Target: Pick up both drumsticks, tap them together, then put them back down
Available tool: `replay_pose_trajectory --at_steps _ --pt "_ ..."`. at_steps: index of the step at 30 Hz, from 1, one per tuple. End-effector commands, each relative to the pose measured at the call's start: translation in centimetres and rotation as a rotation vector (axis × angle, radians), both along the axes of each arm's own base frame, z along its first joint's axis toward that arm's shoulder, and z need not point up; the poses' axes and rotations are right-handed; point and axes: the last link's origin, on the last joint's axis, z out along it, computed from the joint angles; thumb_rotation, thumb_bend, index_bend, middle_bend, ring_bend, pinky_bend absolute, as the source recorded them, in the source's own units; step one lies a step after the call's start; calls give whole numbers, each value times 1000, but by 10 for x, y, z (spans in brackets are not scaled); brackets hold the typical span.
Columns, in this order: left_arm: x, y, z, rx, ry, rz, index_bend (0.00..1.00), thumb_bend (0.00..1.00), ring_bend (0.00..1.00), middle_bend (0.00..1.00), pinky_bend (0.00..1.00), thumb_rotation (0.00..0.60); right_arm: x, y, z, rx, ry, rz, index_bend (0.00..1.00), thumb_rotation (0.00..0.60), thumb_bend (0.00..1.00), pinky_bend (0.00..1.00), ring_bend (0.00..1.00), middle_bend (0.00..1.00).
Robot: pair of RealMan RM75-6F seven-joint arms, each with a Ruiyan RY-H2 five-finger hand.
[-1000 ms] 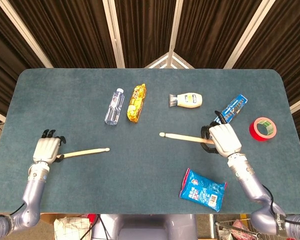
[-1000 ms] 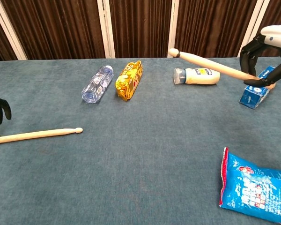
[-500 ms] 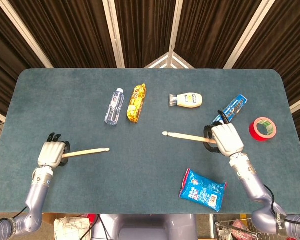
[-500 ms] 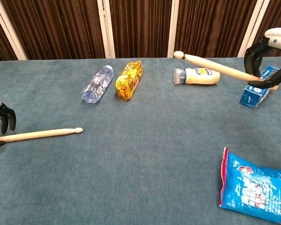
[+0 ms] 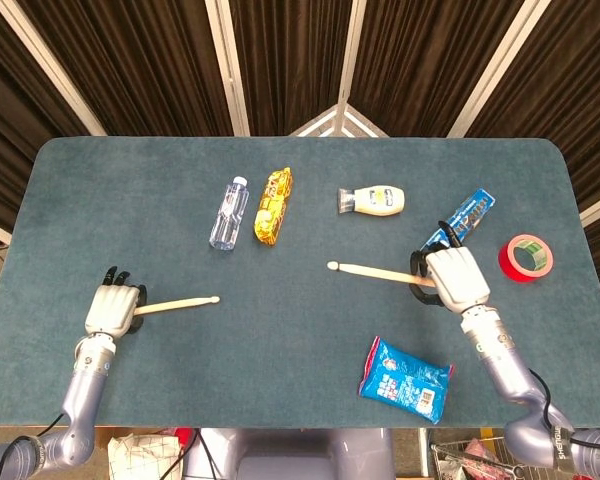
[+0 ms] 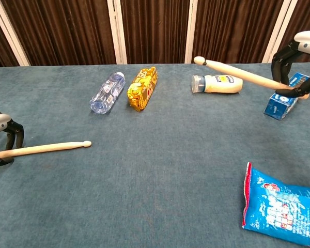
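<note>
Since a second ago our left hand [image 5: 116, 306] has slid to the right over the butt of the left drumstick [image 5: 178, 303]; its fingers [image 6: 14, 135] now arch over the butt end where they stood apart before. Stick itself unmoved, flat on the table [image 5: 300, 200], tip pointing toward centre. We cannot tell from either view whether the fingers have closed on it yet; the chest view shows them curled around the wood, contact unclear.

Our right hand [image 5: 454, 277] holds the right drumstick [image 5: 375, 273] by its butt, the stick raised off the cloth in the chest view, tip angled up and inward above the mayonnaise bottle [image 5: 373, 200]. It has drifted only slightly.

Outward: blue box [image 5: 463, 217] just behind the right hand, red tape roll [image 5: 526, 257] further right, snack bag [image 5: 404, 379] nearer us, water bottle [image 5: 228, 212] and yellow packet [image 5: 273, 205] side by side at mid-table.

Our reading: one stick is up, the second is about to be grasped. Tapping and putting down remain.
</note>
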Motion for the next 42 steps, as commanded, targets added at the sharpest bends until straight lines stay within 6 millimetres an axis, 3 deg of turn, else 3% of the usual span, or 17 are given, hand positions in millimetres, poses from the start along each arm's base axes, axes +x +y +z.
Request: replay_pose_trajectory --at_steps 1,42 --pt "0 0 -1 0 14 -1 500 423 149 515 69 600 0 0 1 -1 -1 0 648 600 454 0 397 600" --pt "6 0 -7 12 203 -22 577 458 179 580 68 600 -1 0 4 -15 41 2 648 600 453 0 398 600"
